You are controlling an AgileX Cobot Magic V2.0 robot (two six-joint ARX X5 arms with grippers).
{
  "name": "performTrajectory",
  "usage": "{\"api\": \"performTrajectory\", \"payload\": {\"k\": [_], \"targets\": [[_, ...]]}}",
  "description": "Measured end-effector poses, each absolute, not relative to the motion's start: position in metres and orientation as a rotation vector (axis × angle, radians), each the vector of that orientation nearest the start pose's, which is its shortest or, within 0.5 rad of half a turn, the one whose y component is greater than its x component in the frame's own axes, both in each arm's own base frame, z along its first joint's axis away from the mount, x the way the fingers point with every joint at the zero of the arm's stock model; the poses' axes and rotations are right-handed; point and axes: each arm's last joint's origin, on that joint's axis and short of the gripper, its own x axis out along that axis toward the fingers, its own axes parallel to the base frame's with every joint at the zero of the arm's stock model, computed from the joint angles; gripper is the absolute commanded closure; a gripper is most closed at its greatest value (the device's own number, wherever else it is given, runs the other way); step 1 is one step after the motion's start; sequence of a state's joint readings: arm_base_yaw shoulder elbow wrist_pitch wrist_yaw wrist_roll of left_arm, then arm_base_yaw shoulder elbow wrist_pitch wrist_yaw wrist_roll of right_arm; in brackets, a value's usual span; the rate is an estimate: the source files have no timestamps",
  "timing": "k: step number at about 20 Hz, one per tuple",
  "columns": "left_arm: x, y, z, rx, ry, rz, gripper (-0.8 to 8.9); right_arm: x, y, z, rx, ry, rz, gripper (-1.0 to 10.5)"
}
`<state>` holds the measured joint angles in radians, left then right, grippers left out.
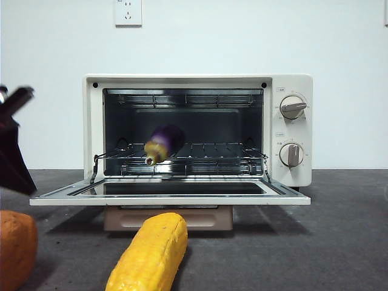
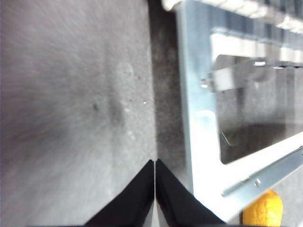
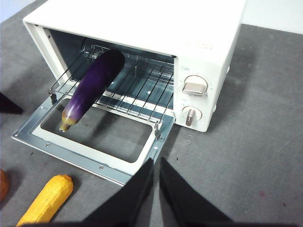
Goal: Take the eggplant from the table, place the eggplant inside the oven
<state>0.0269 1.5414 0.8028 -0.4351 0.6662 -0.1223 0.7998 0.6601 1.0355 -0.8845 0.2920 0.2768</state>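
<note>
The glossy purple eggplant (image 1: 165, 142) lies on the wire rack (image 1: 212, 151) inside the cream-white oven (image 1: 291, 85), its yellowish stem end jutting out over the lowered door (image 1: 170, 197). In the right wrist view the eggplant (image 3: 92, 85) rests lengthwise on the left part of the rack (image 3: 142, 94). My left gripper (image 2: 155, 163) is shut and holds nothing; it hovers over the table (image 2: 71, 118) beside the door's left edge (image 2: 203, 142), and shows as a dark blurred shape (image 1: 15, 103) at the front view's left edge. My right gripper (image 3: 156, 163) is shut, above the table in front of the oven.
A yellow corn cob (image 1: 151, 251) lies on the table before the door. An orange rounded lump (image 1: 15, 248) sits at the front left. The oven's two knobs (image 1: 293, 107) are on its right side. A wall socket (image 1: 128, 12) is on the wall behind.
</note>
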Motion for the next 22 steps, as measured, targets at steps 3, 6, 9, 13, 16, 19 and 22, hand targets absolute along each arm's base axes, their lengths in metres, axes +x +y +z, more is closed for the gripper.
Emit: {"api": "performTrajectory", "payload": {"k": [3, 6, 9, 13, 16, 19, 22], "targets": [[0.273, -0.014, 0.147, -0.526, 1.218, -0.501, 8.08, 0.076, 0.066, 0.365, 0.001, 0.5, 0.431, 9.4], [0.275, -0.018, 0.135, -0.529, 1.264, -0.507, 8.08, 0.076, 0.066, 0.365, 0.001, 0.5, 0.431, 9.4], [0.276, -0.02, 0.13, -0.544, 1.273, -0.539, 8.08, 0.076, 0.066, 0.365, 0.001, 0.5, 0.43, 9.4], [0.277, -0.022, 0.126, -0.568, 1.28, -0.599, 8.08, 0.076, 0.065, 0.365, -0.003, 0.492, 0.407, 9.4], [0.277, -0.023, 0.126, -0.584, 1.275, -0.631, 8.08, 0.077, 0.065, 0.365, -0.005, 0.483, 0.387, 9.4], [0.277, -0.023, 0.126, -0.611, 1.266, -0.67, 8.07, 0.077, 0.065, 0.366, -0.004, 0.479, 0.385, 9.4], [0.277, -0.022, 0.126, -0.653, 1.255, -0.714, 8.07, 0.077, 0.065, 0.366, 0.001, 0.472, 0.385, 9.4]]}}
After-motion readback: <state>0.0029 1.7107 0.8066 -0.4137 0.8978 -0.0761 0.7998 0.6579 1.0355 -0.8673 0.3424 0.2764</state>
